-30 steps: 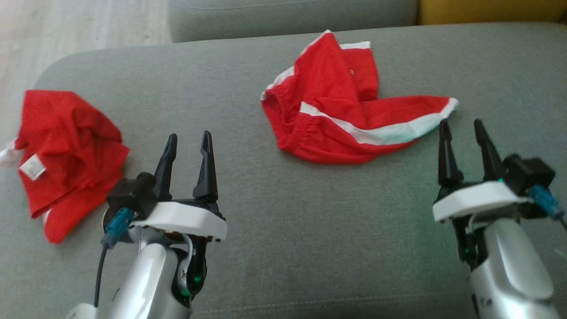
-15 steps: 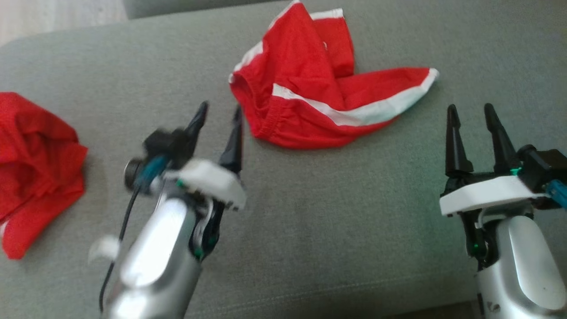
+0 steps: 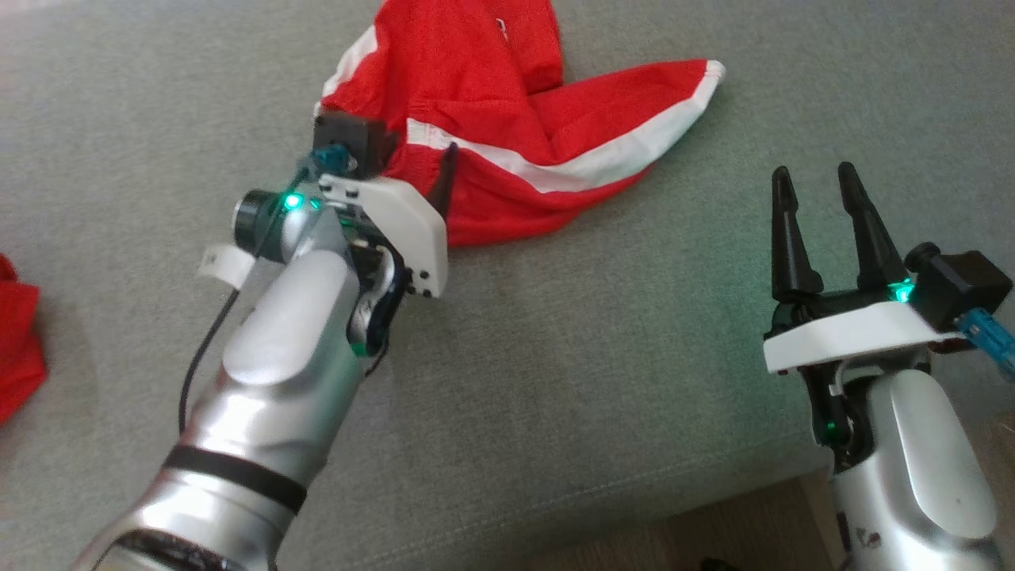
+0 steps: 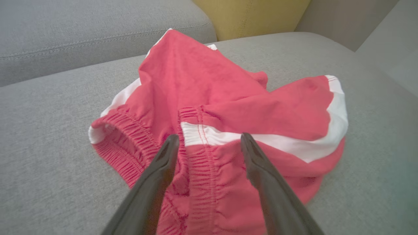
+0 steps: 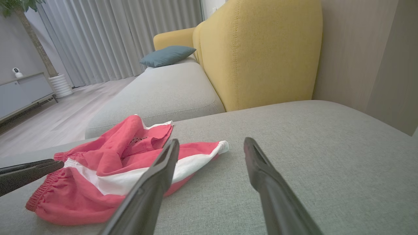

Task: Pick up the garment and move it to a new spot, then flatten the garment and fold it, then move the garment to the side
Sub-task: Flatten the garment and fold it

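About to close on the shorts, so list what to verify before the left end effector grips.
1. The left end effector is open: ok.
2. Its fingers straddle the elastic waistband of the red shorts: ok.
3. Fingertips touching the fabric: cannot tell.
4. The right end effector is open and apart from the shorts: ok.
5. The other red garment lies well apart on the grey cushion: ok.
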You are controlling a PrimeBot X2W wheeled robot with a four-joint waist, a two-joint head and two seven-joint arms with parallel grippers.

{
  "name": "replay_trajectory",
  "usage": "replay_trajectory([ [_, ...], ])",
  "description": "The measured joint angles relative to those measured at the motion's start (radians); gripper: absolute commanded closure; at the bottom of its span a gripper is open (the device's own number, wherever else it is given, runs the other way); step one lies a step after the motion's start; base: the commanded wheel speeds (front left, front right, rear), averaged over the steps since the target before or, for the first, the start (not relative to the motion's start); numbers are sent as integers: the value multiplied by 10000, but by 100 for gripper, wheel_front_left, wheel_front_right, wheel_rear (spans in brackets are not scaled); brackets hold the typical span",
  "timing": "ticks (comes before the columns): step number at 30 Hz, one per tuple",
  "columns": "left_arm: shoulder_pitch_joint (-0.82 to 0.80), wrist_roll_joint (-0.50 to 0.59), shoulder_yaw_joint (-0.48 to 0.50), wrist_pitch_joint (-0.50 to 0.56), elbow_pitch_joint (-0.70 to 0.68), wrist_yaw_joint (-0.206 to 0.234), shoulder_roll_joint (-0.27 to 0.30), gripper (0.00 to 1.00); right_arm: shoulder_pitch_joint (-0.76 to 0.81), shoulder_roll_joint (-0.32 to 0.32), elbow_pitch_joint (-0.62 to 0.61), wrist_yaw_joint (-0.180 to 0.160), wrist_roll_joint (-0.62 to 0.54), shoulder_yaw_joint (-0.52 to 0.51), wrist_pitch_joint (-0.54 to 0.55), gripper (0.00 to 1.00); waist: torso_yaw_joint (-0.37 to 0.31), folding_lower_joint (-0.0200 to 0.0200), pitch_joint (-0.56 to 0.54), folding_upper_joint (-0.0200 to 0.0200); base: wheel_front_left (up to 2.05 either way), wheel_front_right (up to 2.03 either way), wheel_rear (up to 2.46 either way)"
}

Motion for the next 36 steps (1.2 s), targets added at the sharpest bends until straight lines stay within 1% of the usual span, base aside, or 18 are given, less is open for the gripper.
replay_trajectory([
  [6,-615,-44,-79,-100,901,56,-2,0,-137,4,98,0,0,100,-86,0,-255,0,199,0,0,0,0],
  [9,-812,-245,-153,-209,1264,44,-2,0,-136,4,138,0,2,102,-163,0,-333,0,244,0,0,0,0],
  [16,-982,-602,-520,-280,1870,23,-4,0,-138,6,228,0,50,109,-245,0,-375,0,277,0,0,0,0],
  [18,-1043,-713,-587,-357,1992,-46,-4,0,-138,6,257,0,75,111,-247,0,-380,0,291,0,0,0,0],
  [19,-1094,-761,-627,-368,2040,-46,-4,9,-139,6,263,0,75,115,-247,0,-382,0,301,0,0,0,0],
  [20,-1137,-823,-662,-408,2086,-46,-4,29,-145,6,280,0,75,115,-249,0,-382,0,308,0,0,0,0],
  [21,-1174,-882,-690,-481,2127,-44,-4,54,-152,6,295,0,75,115,-249,0,-380,0,314,0,0,0,0],
  [22,-1208,-915,-734,-566,2167,-44,-4,70,-154,6,303,0,75,115,-249,0,-378,0,322,0,0,0,0],
  [23,-1244,-961,-777,-675,2203,-44,-4,99,-154,6,309,0,75,113,-255,0,-373,0,326,0,0,0,0],
  [31,-1404,-1114,-1164,-1703,2163,-50,-10,100,-150,10,495,0,-35,-98,-261,0,-216,0,185,0,0,0,0],
  [35,-1395,-1166,-1289,-2230,1845,-21,-29,100,-111,12,558,0,-107,-316,-257,0,31,0,0,0,0,0,0],
  [36,-1340,-1170,-1352,-2420,1607,65,-29,100,-79,17,608,0,-111,-403,-251,0,186,0,-122,0,0,0,0],
])
